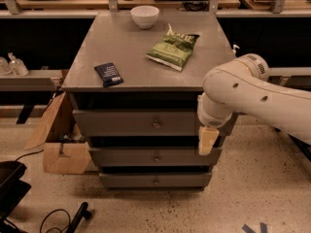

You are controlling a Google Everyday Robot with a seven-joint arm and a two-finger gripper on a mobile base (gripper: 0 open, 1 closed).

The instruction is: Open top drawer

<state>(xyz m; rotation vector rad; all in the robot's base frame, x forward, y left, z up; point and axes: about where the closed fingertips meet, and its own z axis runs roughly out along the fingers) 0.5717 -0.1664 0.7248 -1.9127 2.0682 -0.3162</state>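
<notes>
The top drawer [131, 123] is the widest grey front of three in the grey cabinet, and it sits shut. Its small round metal knob [157, 124] is at the centre. My gripper [208, 141] hangs from the white arm [252, 93] in front of the drawer's right end, right of the knob and slightly lower, level with the gap above the middle drawer [146, 157]. It holds nothing that I can see. The arm covers the right end of the top drawer.
On the cabinet top [131, 57] lie a white bowl [145, 15], a green snack bag [173, 48] and a dark blue packet [108, 74]. A bottom drawer [150, 180] sits below. A cardboard box [60, 140] stands at the cabinet's left. Cables and a black object lie on the floor at lower left.
</notes>
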